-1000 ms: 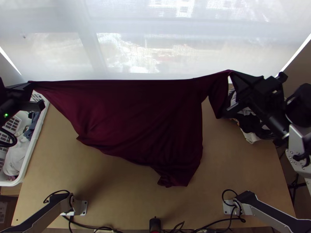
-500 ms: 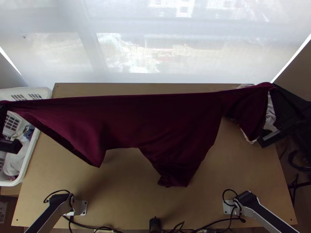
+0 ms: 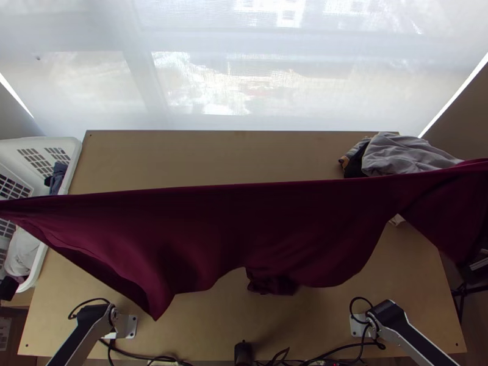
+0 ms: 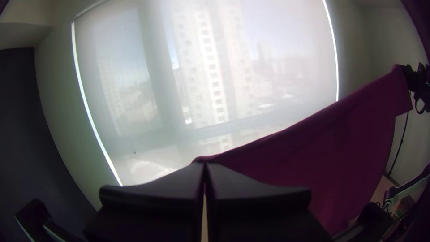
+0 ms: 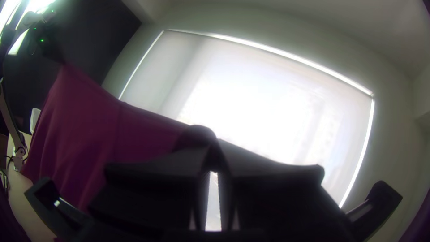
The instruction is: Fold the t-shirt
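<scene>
The dark red t-shirt [image 3: 232,232] hangs stretched between both grippers across the table, its upper edge taut and its lower edge uneven. A bunched part rests on the table near the middle front. Part of my left gripper [image 3: 8,288] shows at the top view's left edge; in the left wrist view the left gripper [image 4: 204,166] is shut on a corner of the shirt [image 4: 340,148]. Part of my right gripper [image 3: 480,265] shows at the right edge; in the right wrist view the right gripper [image 5: 214,150] is shut on the cloth [image 5: 103,130] at the opposite end.
A white basket [image 3: 74,160] with clothes stands at the table's left side. A grey and dark clothing pile [image 3: 405,152] lies at the back right. Wooden table surface [image 3: 226,152] shows behind the shirt. A small black device [image 3: 243,352] stands at the near edge.
Both grippers have moved outward and toward the near side, drawing the shirt's upper edge wider and nearer. The lower left part of the shirt has swung toward the near edge.
</scene>
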{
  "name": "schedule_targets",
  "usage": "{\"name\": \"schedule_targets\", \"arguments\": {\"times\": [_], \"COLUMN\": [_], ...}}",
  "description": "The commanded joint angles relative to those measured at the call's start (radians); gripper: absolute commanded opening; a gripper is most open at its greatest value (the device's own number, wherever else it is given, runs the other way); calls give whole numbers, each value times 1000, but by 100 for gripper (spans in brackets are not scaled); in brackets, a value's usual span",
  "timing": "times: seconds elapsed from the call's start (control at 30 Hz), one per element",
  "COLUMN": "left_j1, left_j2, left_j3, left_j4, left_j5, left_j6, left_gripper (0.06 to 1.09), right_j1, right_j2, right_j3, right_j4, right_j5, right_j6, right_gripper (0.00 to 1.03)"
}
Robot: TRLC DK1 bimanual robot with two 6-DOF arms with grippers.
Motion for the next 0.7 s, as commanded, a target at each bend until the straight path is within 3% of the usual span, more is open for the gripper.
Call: {"name": "schedule_targets", "arguments": {"times": [0.0,0.37,0.67], "left_j1": [0,-12,-36], "left_j2": [-16,55,225], "left_j3": [-177,-631,-813], "left_j4": [38,462,730], "left_j5": [6,6,4], "left_j6": [-8,-14,6], "left_gripper": [9,9,9], "right_j1": [-5,-16,-105], "right_j2": [-17,-6,155], "right_j3": [-109,-466,-657], "right_j4": [10,255,485], "right_j5": [-2,2,1], "right_j6": [64,84,83], "right_gripper": [2,2,2]}}
